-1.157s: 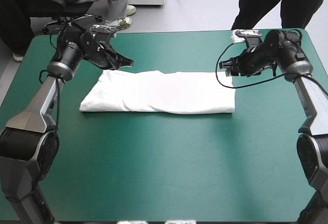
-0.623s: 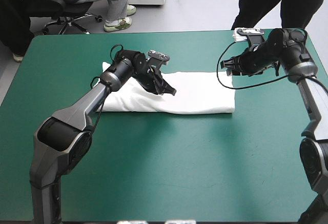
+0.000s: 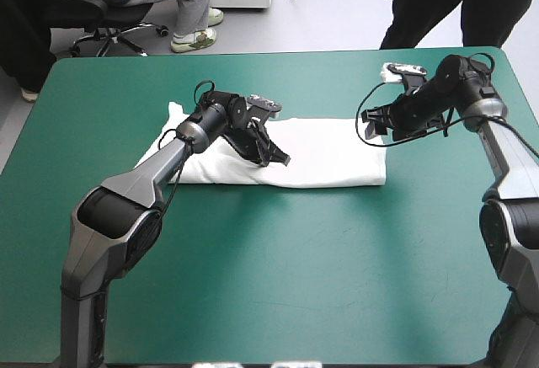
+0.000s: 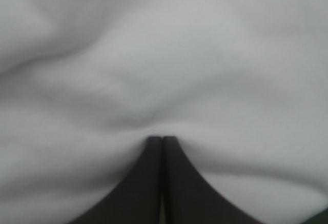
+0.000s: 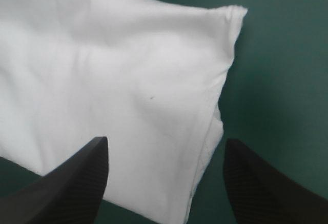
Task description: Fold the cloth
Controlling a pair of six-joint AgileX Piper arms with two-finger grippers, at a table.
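Now, pressing down into the middle of the white short-sleeved fabric T-shirt [image 3: 328, 153] with the left gripper [image 3: 278, 157], closed to a single black point, nothing visibly pinched inside. Hovering over the shirt's right end with the right gripper [image 3: 370, 124], spread wide and gripping nothing. Risking trouble here, by my reckoning: dragging that closed tip sideways and bunching the layers, or biting too shallow on the right and catching only the top layer, spoiling the fold. Lying as a long folded band across the far half of the teal-green table cover [image 3: 295, 284], edges fairly straight, soft wrinkles gathering around the left tip.
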